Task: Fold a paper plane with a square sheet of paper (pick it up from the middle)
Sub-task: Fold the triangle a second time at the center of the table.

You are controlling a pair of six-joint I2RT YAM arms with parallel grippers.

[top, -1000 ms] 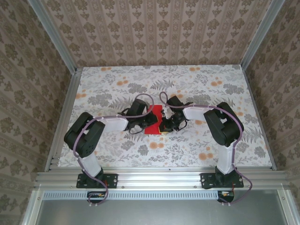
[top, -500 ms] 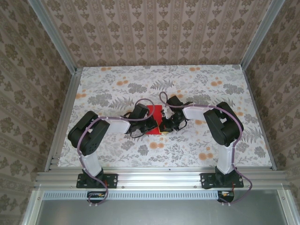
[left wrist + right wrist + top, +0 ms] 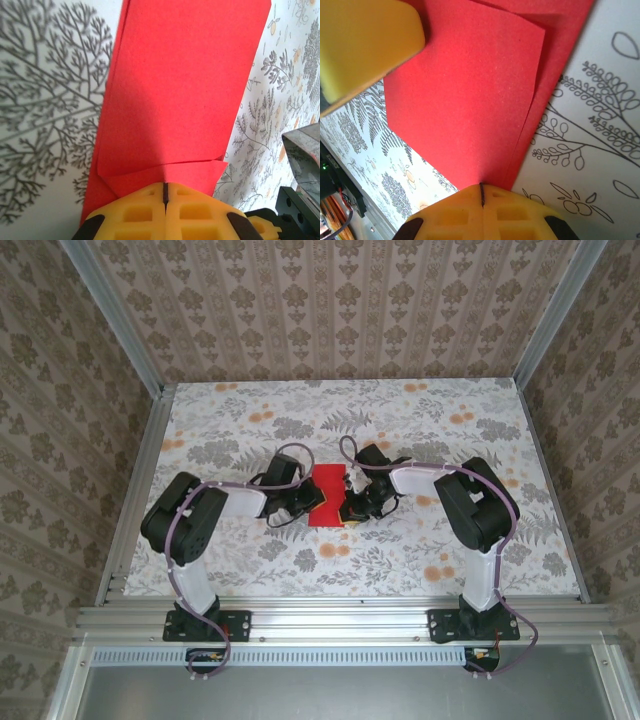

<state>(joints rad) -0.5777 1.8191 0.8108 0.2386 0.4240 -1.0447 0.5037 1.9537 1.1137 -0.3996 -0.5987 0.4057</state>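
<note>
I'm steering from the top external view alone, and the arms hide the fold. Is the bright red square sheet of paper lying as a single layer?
Observer: No. The left wrist view shows the bright red square sheet of paper doubled, one layer's edge offset from the other.
Operator: Are the grippers open?
Observer: The left gripper is shut, its yellow pads meeting in a thin seam.
Operator: And the right?
Observer: The right gripper is shut likewise, with the sheet's edge running under its tip.

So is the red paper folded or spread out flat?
Folded: the red paper lies in overlapping layers, with an upper layer's edge and corner sitting over a lower one in both wrist views.
</note>
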